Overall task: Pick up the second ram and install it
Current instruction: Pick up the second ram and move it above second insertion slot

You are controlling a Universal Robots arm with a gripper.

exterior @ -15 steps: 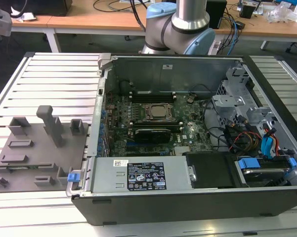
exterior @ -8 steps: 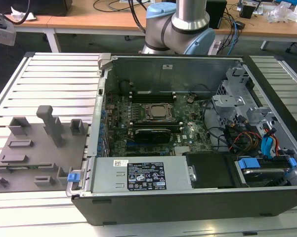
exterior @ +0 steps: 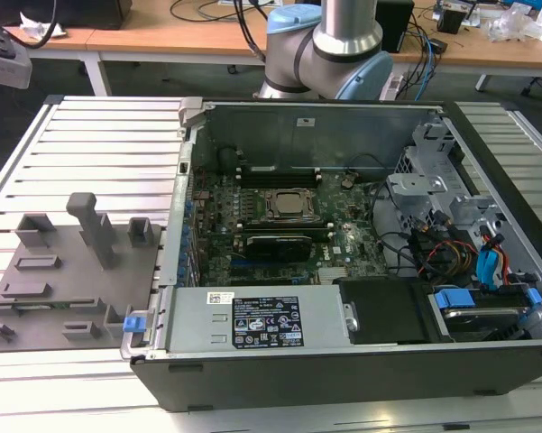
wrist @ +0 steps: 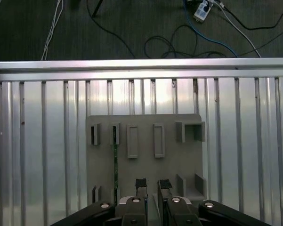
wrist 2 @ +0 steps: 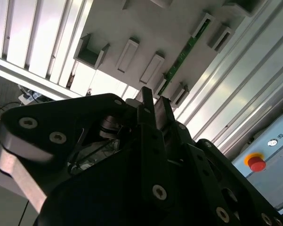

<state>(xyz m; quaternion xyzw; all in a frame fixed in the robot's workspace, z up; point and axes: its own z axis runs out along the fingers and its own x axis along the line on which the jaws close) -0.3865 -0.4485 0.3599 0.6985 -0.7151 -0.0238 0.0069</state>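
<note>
Nearest us, the gripper point(wrist: 152, 184) hangs over the slatted table point(wrist: 37, 141), jaws narrowly apart and empty. We note the open computer case point(exterior: 487, 361), its white label point(exterior: 266, 322) unreadable. In the grey holder point(wrist: 169, 127), the second ram point(wrist: 116, 160) stands on edge, near the jaws but untouched.

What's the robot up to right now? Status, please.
Gripper open, empty, above grey holder. Second ram standing in holder, not gripped. Nothing blocking it.
</note>
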